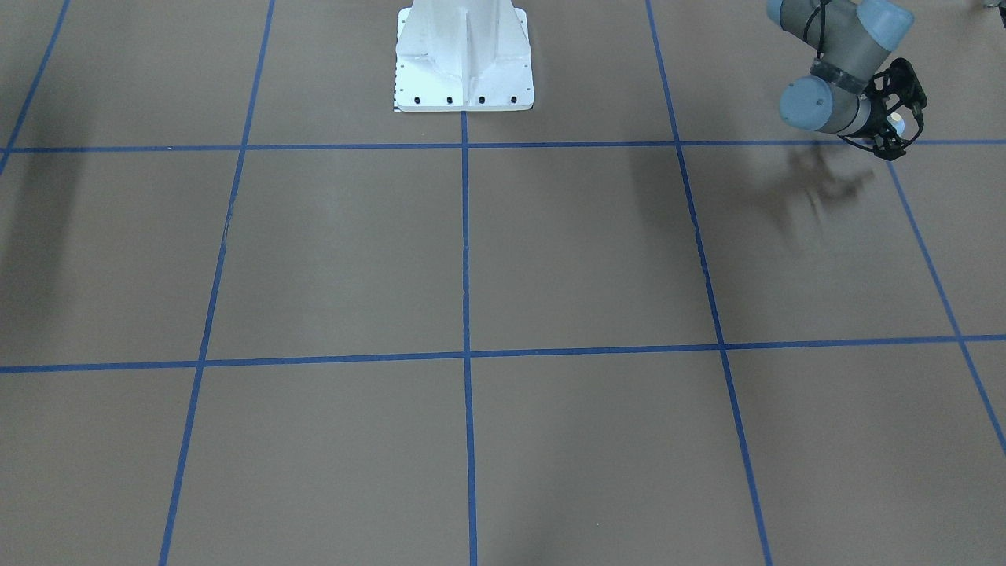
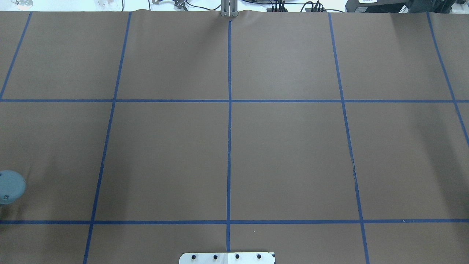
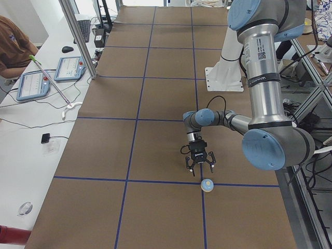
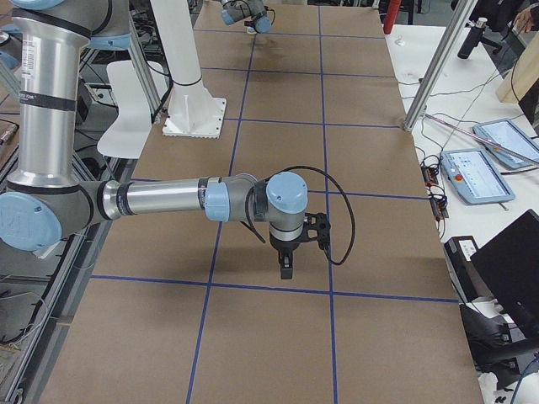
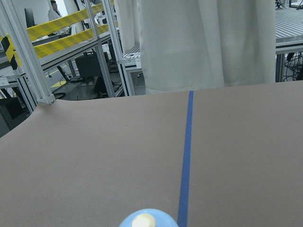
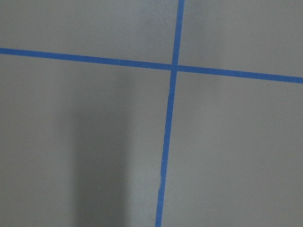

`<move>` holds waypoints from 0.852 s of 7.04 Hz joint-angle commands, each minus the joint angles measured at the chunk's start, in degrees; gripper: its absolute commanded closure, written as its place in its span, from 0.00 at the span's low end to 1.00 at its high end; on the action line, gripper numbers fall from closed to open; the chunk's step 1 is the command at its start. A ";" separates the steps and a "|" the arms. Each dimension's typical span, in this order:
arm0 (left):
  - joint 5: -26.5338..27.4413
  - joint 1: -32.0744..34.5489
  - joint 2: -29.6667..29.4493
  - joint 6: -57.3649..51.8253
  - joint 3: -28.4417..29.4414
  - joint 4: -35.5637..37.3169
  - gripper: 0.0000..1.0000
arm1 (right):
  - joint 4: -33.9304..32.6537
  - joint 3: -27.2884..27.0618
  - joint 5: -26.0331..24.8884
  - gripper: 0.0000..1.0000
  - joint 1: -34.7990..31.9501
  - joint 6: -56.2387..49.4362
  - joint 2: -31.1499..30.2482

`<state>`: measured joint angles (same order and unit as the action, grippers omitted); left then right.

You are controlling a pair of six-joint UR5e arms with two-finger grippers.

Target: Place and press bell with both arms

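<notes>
Bell (image 3: 207, 184) is down on the table (image 3: 155, 155), upright, cream button on top, tucked right against a blue tape line (image 5: 185, 156) out at the robot's left end. Nothing is holding it. The left gripper (image 3: 201, 168) hangs just beside and above it with its jaws spread apart and nothing between them. From that wrist's own camera, only the top of the dome and the button peek in at the bottom edge.

So the placing half looks done, I'd say: the bell stands free on the brown cover. The press is what's left, since nothing touches that button.

Now look further out. The right gripper (image 4: 286, 271) points down over the table, well apart from the bell, towards the other end. I can't tell from the side whether its jaws are apart or together, and its wrist camera shows only tape lines on the cover. The white pedestal (image 1: 464, 63) stands between the two arms. If the right arm is to do the pressing, my guess is it has most of the table to cross first.
</notes>
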<state>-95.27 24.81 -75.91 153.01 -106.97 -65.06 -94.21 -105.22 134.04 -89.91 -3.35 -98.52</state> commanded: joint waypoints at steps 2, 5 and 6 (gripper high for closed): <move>-0.09 -0.90 -0.29 1.33 2.54 -0.50 0.00 | 0.08 0.02 0.00 0.00 0.00 -0.07 0.00; -0.52 -2.92 -0.29 4.57 3.25 -0.50 0.00 | 0.08 -0.07 0.00 0.00 0.00 -0.07 0.00; -0.53 -3.62 -0.29 5.54 4.48 -1.46 0.00 | 0.08 -0.07 0.00 0.00 0.00 -0.07 0.00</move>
<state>-95.72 22.07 -76.20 157.25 -103.53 -65.83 -94.13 -105.28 134.03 -89.91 -3.43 -98.52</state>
